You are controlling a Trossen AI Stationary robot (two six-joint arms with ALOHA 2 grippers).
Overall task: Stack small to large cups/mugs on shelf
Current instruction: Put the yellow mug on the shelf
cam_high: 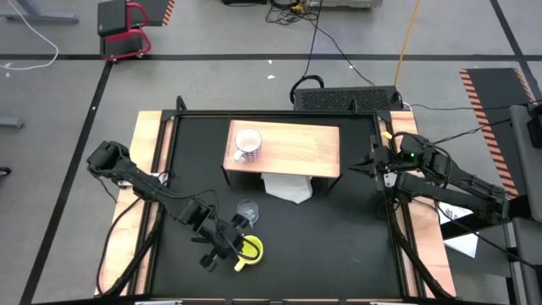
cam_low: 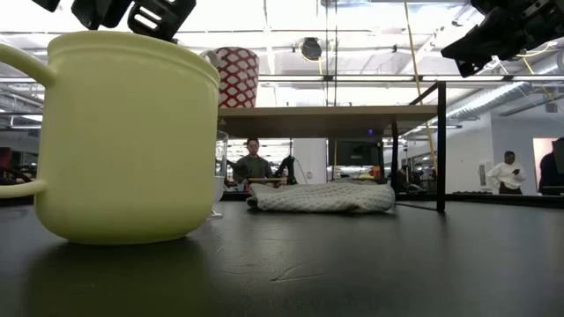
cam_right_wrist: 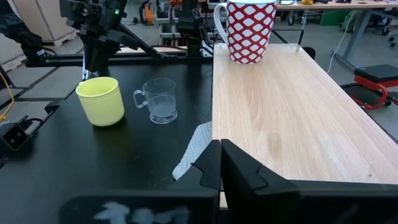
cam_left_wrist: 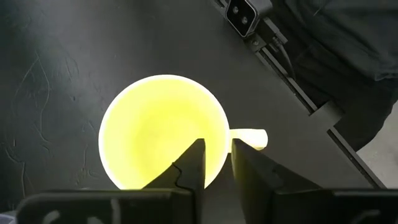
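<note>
1. Yellow stands out first: we see the yellow mug point(cam_high: 248, 248) upright on the black desk point(cam_high: 339, 246), near its front edge and left of centre.
2. We see the left end effector point(cam_left_wrist: 217, 163) directly above that mug, pointing down. Its two fingers stand a little apart, straddling the rim just beside the handle, one finger over the inside and one outside. They do not visibly press the rim, so the mug is not gripped.
3. We see the clear glass cup point(cam_right_wrist: 158, 99) upright on the desk just beside the yellow mug, on the side toward the shelf, not touching it.
4. We see the shelf point(cam_high: 288, 149), a light-wood board on a black frame, at the back centre of the desk. A white mug with a red pattern point(cam_right_wrist: 250, 30) stands upright near the shelf's left end.
5. We see a crumpled white cloth point(cam_high: 286, 188) on the desk under the shelf's front edge.
6. We see the right end effector point(cam_right_wrist: 221, 163) off at the desk's right edge, level with the shelf, fingers pressed together and holding nothing.
</note>
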